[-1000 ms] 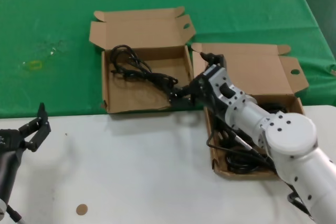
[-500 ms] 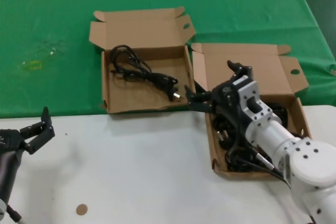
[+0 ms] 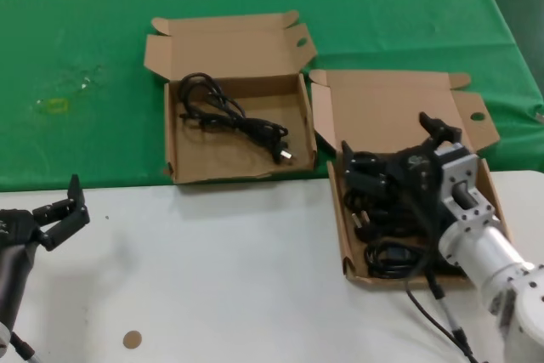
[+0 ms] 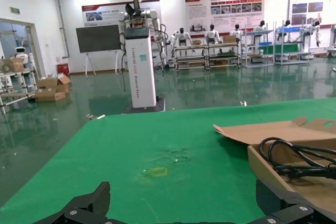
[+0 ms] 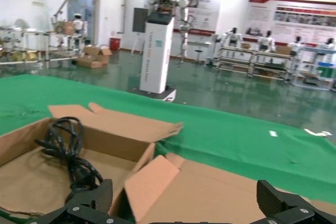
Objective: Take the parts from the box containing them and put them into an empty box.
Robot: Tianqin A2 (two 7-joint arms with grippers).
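Cardboard, brown and shallow, makes up both mailer boxes on the table. The left box point(image 3: 183, 159), with a wavy front edge, holds one black coiled cord point(image 3: 231, 116) lying loose on its floor, plug toward the right wall. Just beside it, the right box point(image 3: 336, 210) has a straight front wall and more cords point(image 3: 387, 257), but the right arm covers most of them, so their number cannot be made out. The right gripper point(image 3: 391, 155) hangs over the back of this box, fingers spread wide with nothing visible between them; its wrist view shows the two fingertips at the frame's edge. The left gripper point(image 3: 61, 210) waits over the white tabletop point(image 3: 221, 278) well apart from the boxes, jaws open and empty, the arm mostly cut off by the frame.
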